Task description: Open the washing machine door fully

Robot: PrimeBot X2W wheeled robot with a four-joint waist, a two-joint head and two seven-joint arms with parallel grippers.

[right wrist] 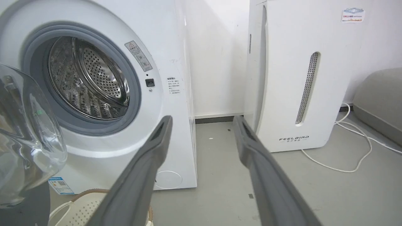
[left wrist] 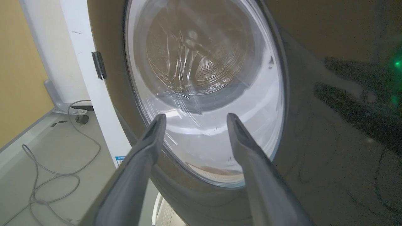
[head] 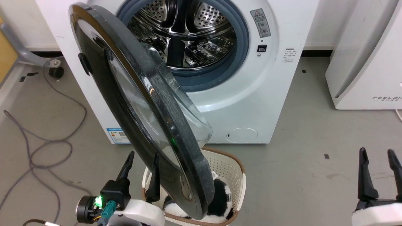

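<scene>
The washing machine door (head: 125, 103), a glossy black ring around a bulging clear glass bowl, stands swung well out from the white machine (head: 251, 103), hinged at its left. The steel drum mouth (head: 188, 34) lies bare. My left gripper (head: 143, 160) is open at the door's outer face, low on it, its right finger close to the black rim; whether it touches I cannot tell. In the left wrist view the open left gripper (left wrist: 193, 121) points at the door's glass (left wrist: 204, 72). My right gripper (head: 377, 155) is open and empty, far to the right, over the floor.
A cream laundry basket (head: 227, 169) holding black-and-white cloth stands under the door's lower edge. A white appliance (head: 367, 56) stands right of the machine. Grey cables (head: 47, 147) loop on the floor at left, near a caster (head: 56, 72). A white cord (right wrist: 348, 150) lies at the right.
</scene>
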